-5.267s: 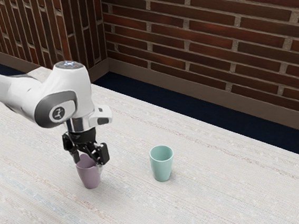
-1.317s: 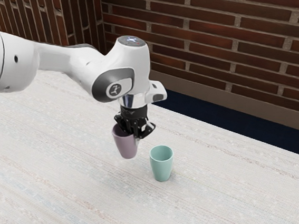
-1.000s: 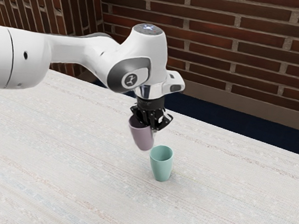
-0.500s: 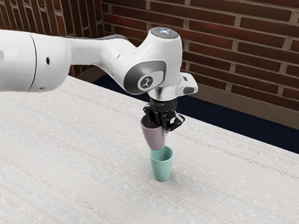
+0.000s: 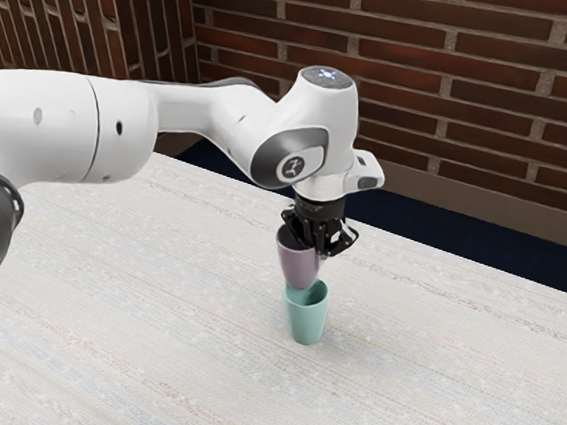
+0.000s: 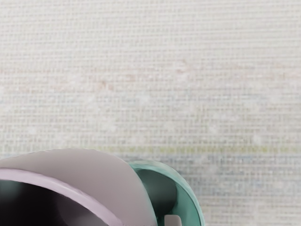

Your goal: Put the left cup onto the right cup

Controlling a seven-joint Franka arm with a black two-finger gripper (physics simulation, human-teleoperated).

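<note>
Mauve cup [image 5: 297,262] at frame centre, slightly tilted, base at the mouth of the teal cup [image 5: 305,312]. Whether it's already seated inside the rim is hard to tell. Black gripper [image 5: 313,238] is clamped on the mauve cup's rim. Since half a second ago the cup has come down and rightward over the teal one, so a release looks near. No readable writing, just a small round emblem on the arm [image 5: 293,165]. Woven table [image 5: 106,286], brick wall [image 5: 457,79] behind.

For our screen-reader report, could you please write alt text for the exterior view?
A white robot arm's black tool holds a mauve cup, its base at the mouth of an upright teal cup on a pale table; brick wall behind.
</note>
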